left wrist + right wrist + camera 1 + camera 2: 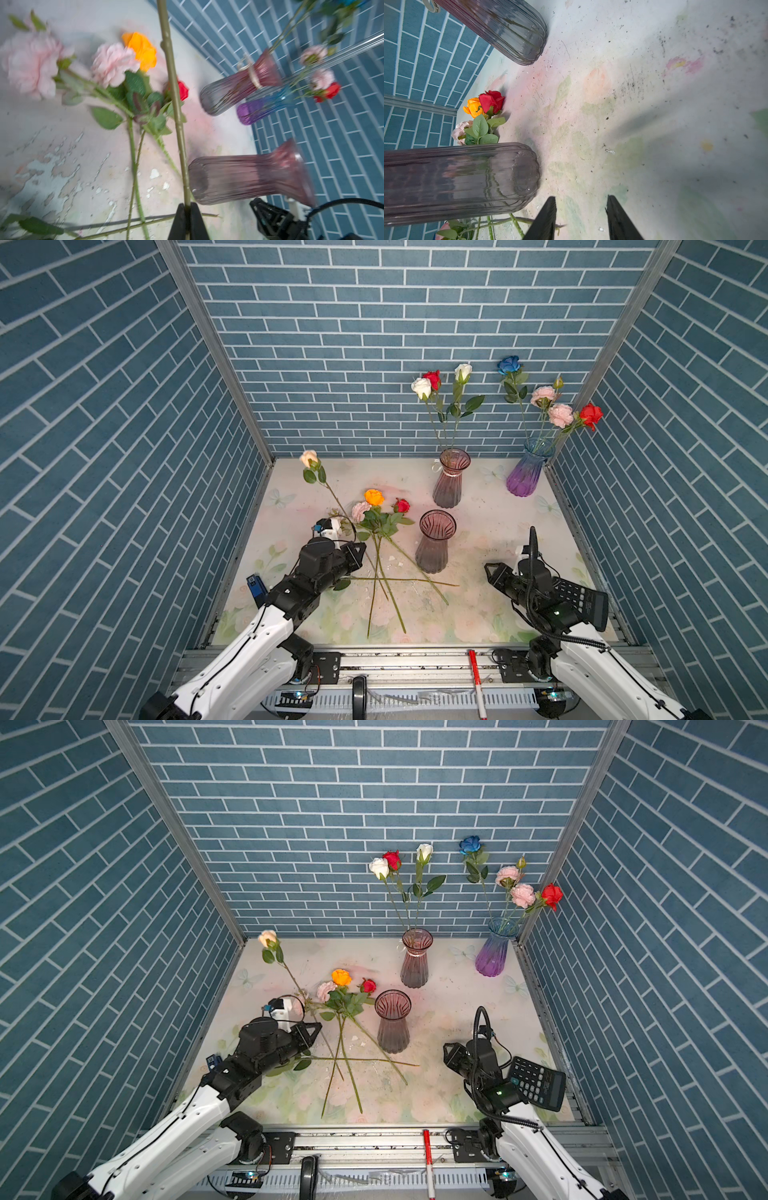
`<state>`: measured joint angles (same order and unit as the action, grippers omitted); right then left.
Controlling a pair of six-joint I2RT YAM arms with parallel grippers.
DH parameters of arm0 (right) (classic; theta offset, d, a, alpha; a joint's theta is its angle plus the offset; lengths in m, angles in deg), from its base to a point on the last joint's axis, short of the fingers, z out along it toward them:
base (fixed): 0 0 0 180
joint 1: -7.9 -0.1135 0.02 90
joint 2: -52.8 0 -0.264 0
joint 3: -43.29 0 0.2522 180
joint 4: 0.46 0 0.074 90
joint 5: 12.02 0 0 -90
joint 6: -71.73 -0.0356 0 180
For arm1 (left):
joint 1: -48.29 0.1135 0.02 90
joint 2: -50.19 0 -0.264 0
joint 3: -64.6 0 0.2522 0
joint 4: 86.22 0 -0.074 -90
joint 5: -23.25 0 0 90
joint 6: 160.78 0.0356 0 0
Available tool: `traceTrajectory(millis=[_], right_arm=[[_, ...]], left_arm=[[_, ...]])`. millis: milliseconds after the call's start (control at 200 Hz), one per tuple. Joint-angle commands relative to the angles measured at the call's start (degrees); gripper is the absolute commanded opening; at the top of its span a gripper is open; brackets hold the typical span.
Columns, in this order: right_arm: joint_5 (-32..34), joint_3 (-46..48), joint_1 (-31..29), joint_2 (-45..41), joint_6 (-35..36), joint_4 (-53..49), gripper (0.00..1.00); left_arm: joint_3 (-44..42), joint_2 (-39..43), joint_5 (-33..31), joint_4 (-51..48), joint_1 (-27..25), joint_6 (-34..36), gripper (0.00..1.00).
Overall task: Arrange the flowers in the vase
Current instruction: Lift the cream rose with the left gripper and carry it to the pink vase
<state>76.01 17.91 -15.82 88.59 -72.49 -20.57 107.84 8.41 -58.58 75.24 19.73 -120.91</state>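
Note:
My left gripper is shut on the lower stem of a cream rose. The stem slants up and away, and its bloom is near the back left corner. An orange rose, a pink peony and a red rose lie on the table just beyond that gripper, their stems crossing toward the front. An empty smoky-pink glass vase stands upright right of them. My right gripper hovers open over bare table, right of that vase.
At the back stand a pink vase holding white and red roses and a purple-blue vase holding blue, pink and red flowers. A black calculator lies by the right arm. A red pen rests on the front rail.

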Motion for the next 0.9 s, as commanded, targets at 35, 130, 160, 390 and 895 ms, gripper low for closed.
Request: traceTrajectory(millis=[35, 130, 160, 390, 895], right_arm=[[0.0, -1.4, 0.2, 0.2, -1.8, 1.0, 0.42], [-0.1, -1.5, 0.2, 0.4, -1.8, 1.0, 0.42], [-0.1, -1.4, 0.3, 0.3, -1.9, 1.1, 0.42], [-0.2, -1.1, 0.3, -0.2, -1.9, 1.0, 0.42], [-0.8, -0.7, 1.2, -1.9, -1.7, 0.9, 0.42]], left_arm=[[9.9, 2.5, -2.9, 1.1, -1.0, 3.3, 0.00], [18.2, -1.9, -1.2, 2.9, -2.1, 5.0, 0.00], [20.7, -3.9, -0.7, 3.3, -2.6, 5.5, 0.00], [36.6, -20.0, -3.2, 6.9, -10.6, 18.3, 0.00], [41.8, -38.9, -1.4, 16.2, -18.5, 34.3, 0.00]])
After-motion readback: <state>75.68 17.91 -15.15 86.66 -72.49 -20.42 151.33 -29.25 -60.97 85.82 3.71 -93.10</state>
